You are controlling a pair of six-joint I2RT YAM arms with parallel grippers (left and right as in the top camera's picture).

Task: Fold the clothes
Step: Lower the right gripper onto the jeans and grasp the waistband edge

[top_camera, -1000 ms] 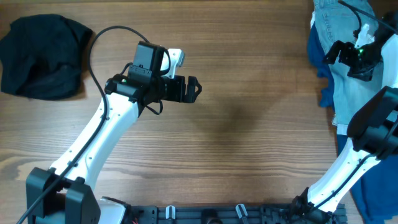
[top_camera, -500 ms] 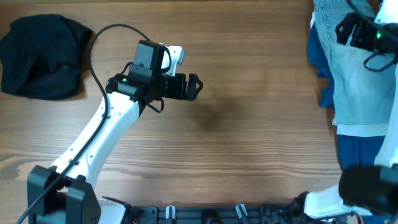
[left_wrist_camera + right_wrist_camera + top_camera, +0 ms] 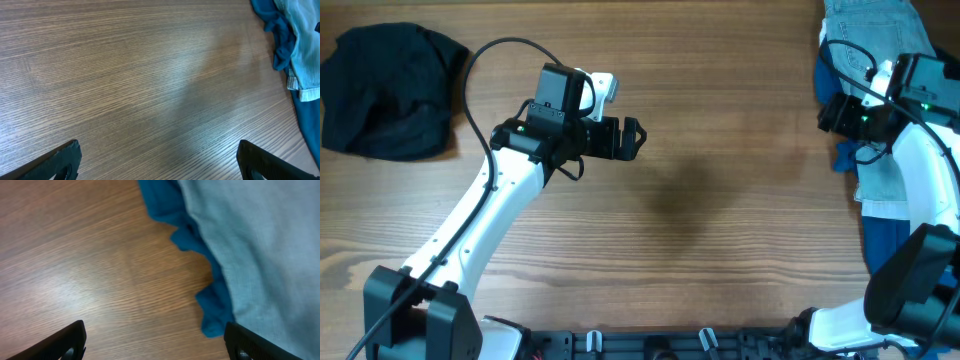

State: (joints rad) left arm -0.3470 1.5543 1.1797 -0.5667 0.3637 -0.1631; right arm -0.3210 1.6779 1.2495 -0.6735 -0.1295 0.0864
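Left gripper (image 3: 631,138): spread wide, holding nothing, over the table (image 3: 740,230).
Right gripper (image 3: 830,113): fingers apart, nothing pinched, above the clothes' left edge.
Denim shorts (image 3: 880,35): far right edge of the table, on the dark-blue garment (image 3: 828,78).
Black garment (image 3: 385,90): far-left corner.
Open room: the wood between the piles.

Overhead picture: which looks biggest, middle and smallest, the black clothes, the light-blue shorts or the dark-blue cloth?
1. Black clothes and light-blue shorts: about alike. The shorts run off the edge and under the right arm, so I won't rank them.
2. Dark-blue cloth: smallest showing, mostly hidden beneath the shorts.
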